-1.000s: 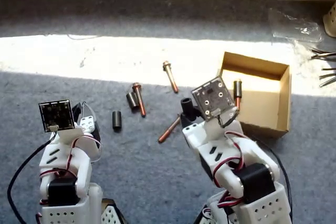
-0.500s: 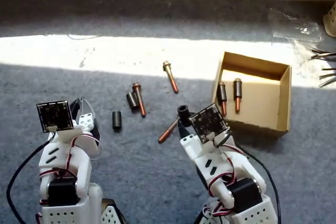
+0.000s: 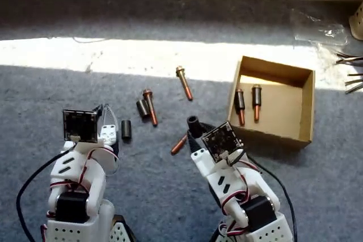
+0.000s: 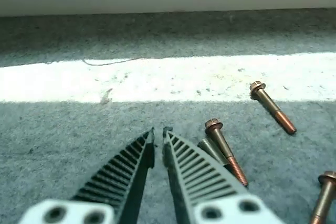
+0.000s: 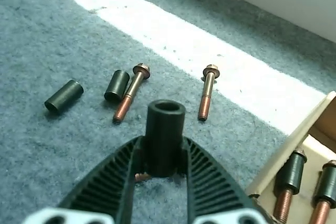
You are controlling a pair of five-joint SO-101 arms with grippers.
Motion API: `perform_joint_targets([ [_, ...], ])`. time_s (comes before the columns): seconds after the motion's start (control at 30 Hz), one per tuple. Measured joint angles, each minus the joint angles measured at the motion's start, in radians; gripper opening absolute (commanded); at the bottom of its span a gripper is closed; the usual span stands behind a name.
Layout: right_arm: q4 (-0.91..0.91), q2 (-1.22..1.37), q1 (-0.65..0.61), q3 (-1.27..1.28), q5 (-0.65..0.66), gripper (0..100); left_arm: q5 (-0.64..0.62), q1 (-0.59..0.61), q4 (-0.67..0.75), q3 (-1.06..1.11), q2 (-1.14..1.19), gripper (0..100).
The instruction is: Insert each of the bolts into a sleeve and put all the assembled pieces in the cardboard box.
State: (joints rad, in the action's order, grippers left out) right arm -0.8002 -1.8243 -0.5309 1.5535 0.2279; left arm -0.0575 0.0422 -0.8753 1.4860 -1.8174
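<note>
My right gripper (image 3: pixel 193 130) (image 5: pixel 163 148) is shut on a black sleeve (image 3: pixel 193 122) (image 5: pixel 165 129), held upright with its bore facing up, just above a copper bolt (image 3: pixel 179 144) on the carpet. Two more bolts (image 3: pixel 183 82) (image 3: pixel 150 106) lie farther out, one beside a lying sleeve (image 3: pixel 142 107). Another sleeve (image 3: pixel 126 129) lies just right of my left gripper (image 3: pixel 108 118) (image 4: pixel 158 132), which is shut and empty. The cardboard box (image 3: pixel 306 106) at the right holds two assembled pieces (image 3: pixel 240 105) (image 3: pixel 256 100).
A grey carpet with a bright sunlit band (image 3: pixel 113 58) covers the floor. A clear plastic bag (image 3: pixel 317 26) and some metal tools (image 3: pixel 349 72) lie beyond the box at the far right.
My right arm has drawn back from the box toward the left, keeping the sleeve, which uncovers a second assembled piece. My left arm has swung right toward the lying sleeve.
</note>
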Motion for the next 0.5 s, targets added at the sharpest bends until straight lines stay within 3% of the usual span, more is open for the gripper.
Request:
perform_joint_targets([
  [0.13,0.071,0.0,0.002,0.061,-0.041,0.5,0.037,-0.083,0.021,0.0,0.0,5],
  [0.27,0.114,0.0,0.003,0.1,-0.054,0.5,0.041,-0.087,0.055,0.0,0.0,5],
  [0.5,0.146,0.0,0.115,0.101,-0.055,0.5,0.043,-0.097,0.081,0.0,0.0,5],
])
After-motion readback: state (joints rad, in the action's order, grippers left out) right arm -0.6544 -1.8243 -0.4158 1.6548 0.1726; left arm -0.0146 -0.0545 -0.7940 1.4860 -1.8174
